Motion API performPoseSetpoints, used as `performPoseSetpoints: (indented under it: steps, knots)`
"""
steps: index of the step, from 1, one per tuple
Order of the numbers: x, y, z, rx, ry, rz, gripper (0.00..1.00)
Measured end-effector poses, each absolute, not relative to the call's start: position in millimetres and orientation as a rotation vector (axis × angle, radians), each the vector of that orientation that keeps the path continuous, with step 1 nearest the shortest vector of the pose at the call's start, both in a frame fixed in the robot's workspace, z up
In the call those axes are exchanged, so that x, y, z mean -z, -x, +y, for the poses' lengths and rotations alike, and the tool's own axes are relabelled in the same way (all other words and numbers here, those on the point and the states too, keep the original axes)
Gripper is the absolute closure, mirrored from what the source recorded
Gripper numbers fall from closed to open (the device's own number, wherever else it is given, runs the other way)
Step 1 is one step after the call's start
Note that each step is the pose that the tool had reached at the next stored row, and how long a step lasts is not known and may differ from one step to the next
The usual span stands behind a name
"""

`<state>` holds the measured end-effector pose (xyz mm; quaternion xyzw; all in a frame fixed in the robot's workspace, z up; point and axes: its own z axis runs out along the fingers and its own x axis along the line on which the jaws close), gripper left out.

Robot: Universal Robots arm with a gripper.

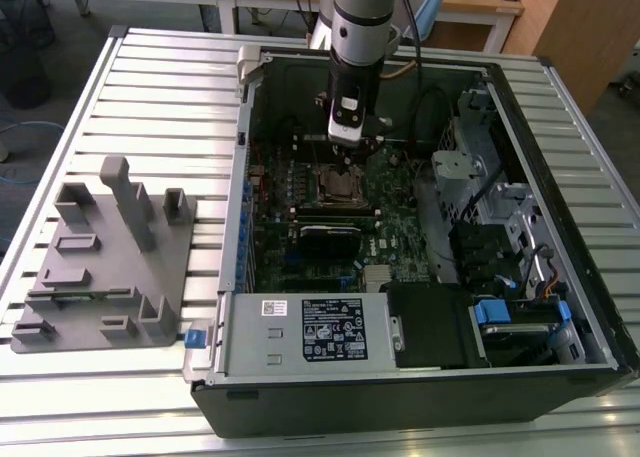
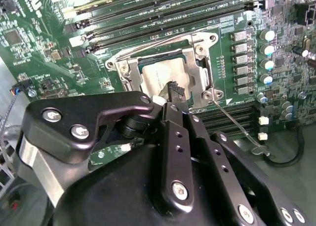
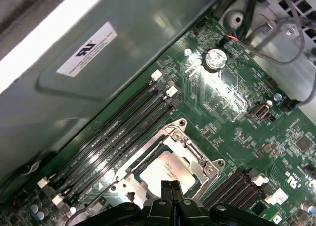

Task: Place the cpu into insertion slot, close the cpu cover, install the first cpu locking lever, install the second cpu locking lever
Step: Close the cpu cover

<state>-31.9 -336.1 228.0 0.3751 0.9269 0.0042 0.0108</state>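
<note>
Black two-finger gripper (image 3: 171, 185) on the grey arm hangs inside the open black computer case (image 1: 240, 177), right over the socket area. The jaws are together with nothing between them, tips just above or touching the chip; I can't tell which. The cpu (image 2: 158, 77), a small flat square chip with a pale silvery metal top, lies seated in the insertion slot (image 3: 180, 124), the square silver-rimmed socket on the green motherboard (image 3: 232, 102). The cpu cover (image 2: 200, 63), a thin silvery frame plate with a cut-out centre, looks to be lying down around the chip's top, so placing seems done. One thin silvery wire locking lever (image 2: 237, 124) sticks out away from the socket, seemingly unlatched. I'd judge the chip light, stiff and slick on top, with fragile contacts below. It should be taken by opposite edges and never pushed sideways. The cover is thin springy sheet, best pressed at its rim. The lever is stiff spring wire, best pushed near its bent free end.
</note>
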Motion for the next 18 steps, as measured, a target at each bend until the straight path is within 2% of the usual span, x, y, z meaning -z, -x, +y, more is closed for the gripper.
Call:
performPoseSetpoints:
  steps: [18]
  knots:
    - [-228.0,31.9,-336.1,-0.017,-1.050,2.934,0.89]
